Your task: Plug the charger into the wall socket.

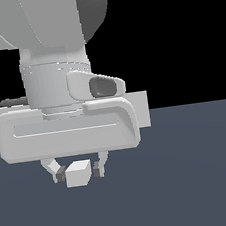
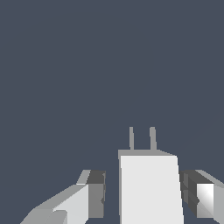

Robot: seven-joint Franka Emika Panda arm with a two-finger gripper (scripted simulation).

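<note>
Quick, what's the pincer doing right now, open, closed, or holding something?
Pincer: open around the charger; the wrist view shows a gap at each finger, so nothing is gripped yet.

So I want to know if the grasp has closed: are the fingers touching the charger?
Apart. The wrist view shows dark floor on both sides between the charger and the fingers; the gripper straddles it, open.

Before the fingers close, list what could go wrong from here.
1. In the wrist view the charger sits between the fingers with gaps on both sides, nearer one pad; that pad may touch first and push or twist it.
2. Its two prongs are thin; a tilted grasp would probably misalign them.
3. Only part of a pale square shows behind the gripper body in the exterior view, so alignment cannot be checked yet.
</note>
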